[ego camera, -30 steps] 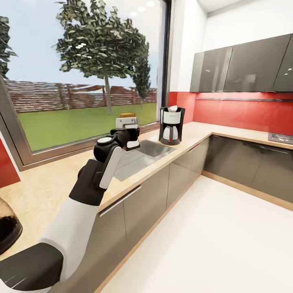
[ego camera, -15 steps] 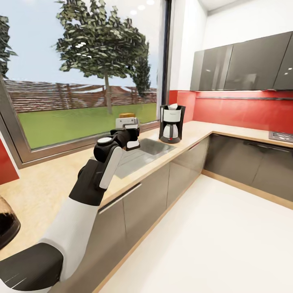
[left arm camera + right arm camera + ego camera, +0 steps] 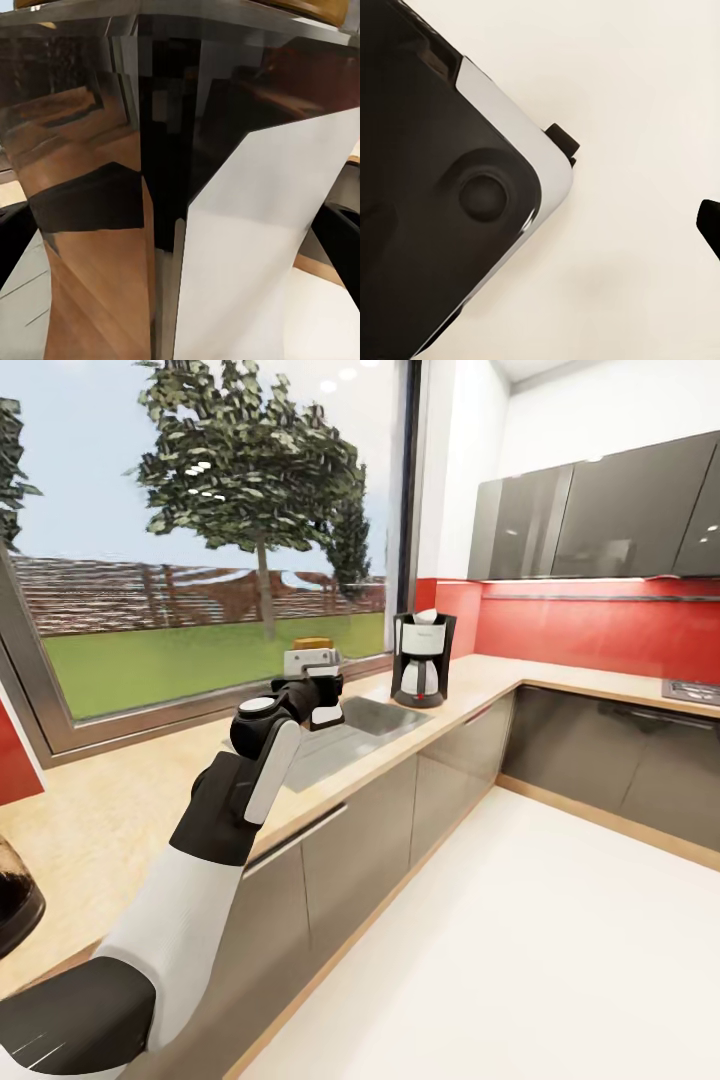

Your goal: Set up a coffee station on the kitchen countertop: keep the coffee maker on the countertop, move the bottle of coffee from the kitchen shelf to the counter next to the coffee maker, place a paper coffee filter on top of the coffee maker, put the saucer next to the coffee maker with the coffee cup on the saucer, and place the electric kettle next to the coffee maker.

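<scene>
Carrying the bottle of coffee (image 3: 311, 657) (yellow-capped), the left gripper (image 3: 318, 682) grips it short of the coffee maker (image 3: 421, 659). The paper coffee filter (image 3: 426, 617) tops that; kettle, saucer, cup remain.

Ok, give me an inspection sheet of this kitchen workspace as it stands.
Surface: countertop, light wood, with an inset sink.
Job's things: coffee maker stands on the countertop beyond the sink, paper coffee filter on top of it; bottle of coffee held above the countertop near the sink; electric kettle cut off at the picture's edge.
Clutter: nothing seen.
Grippers: left gripper, jaws closed on the bottle; right gripper, one dark fingertip over white floor, state cannot be told.
Cables: nothing seen.
Surroundings: window onto a lawn, red backsplash, grey wall cabinets, white floor.
</scene>
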